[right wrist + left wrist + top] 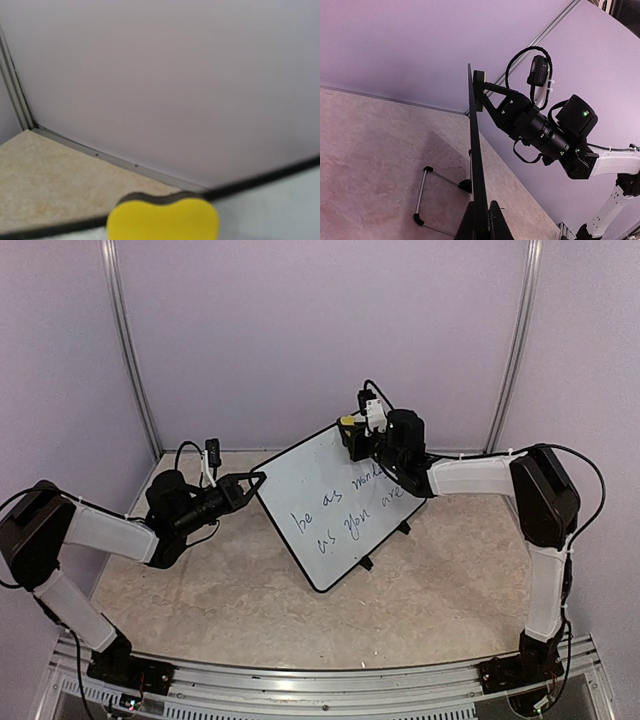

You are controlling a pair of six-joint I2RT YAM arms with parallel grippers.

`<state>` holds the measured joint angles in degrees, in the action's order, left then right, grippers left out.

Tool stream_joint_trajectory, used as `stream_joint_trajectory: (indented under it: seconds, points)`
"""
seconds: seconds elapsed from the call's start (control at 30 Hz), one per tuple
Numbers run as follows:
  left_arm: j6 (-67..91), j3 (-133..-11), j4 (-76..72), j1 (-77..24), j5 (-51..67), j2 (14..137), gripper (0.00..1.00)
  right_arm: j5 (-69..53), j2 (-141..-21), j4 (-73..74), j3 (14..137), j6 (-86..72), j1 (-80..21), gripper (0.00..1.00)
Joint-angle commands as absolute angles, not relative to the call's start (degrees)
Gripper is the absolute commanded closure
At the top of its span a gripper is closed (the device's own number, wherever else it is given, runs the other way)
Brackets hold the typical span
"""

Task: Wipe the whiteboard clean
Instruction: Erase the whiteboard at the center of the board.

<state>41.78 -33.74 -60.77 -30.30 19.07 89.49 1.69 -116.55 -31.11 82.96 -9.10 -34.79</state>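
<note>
The whiteboard [335, 525] is a thin, flat white rectangle with rounded corners and a narrow black rim. It stands tilted on the counter [450, 580], between the two tools. Lines of dark, loopy handwriting cross its glossy face.

The left tool [255, 480] is clenched on the board's left corner. In the left wrist view its two black fingers [495, 225] sit one on each side of the rim, and the board runs away from them edge-on as a thin dark line.

At the far upper edge, the right tool [350, 432] grasps a small yellow sponge [347, 422]. The block is soft-looking with a wavy outline and a darker layer on one face. It touches the board right at the rim.

Behind the board, on the side away from the right tool, a black wire stand [422, 192] with a bare metal rod and rubbery black ends splays out onto the counter. The counter is a mottled beige, stone-patterned surface. Smooth pale lilac walls [300, 330] joined by grey metal strips close it in.
</note>
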Motion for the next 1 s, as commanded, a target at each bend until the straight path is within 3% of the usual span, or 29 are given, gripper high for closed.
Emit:
stream_joint_trajectory:
  seconds: [0.0,0.7,0.97]
  points:
    - [39.6,-33.7,-65.5,-31.8,25.0,87.0,1.0,2.9,-116.0,-28.3,78.4,-10.4,-33.0,0.93]
    - [39.5,-33.7,-65.2,-31.8,24.9,86.4,1.0,5.0,-117.4,-22.5,83.7,-12.5,-28.6,0.93]
    - [39.5,-33.7,-65.4,-31.8,25.0,86.6,1.0,0.2,-115.1,-28.2,74.3,-14.1,-29.8,0.94]
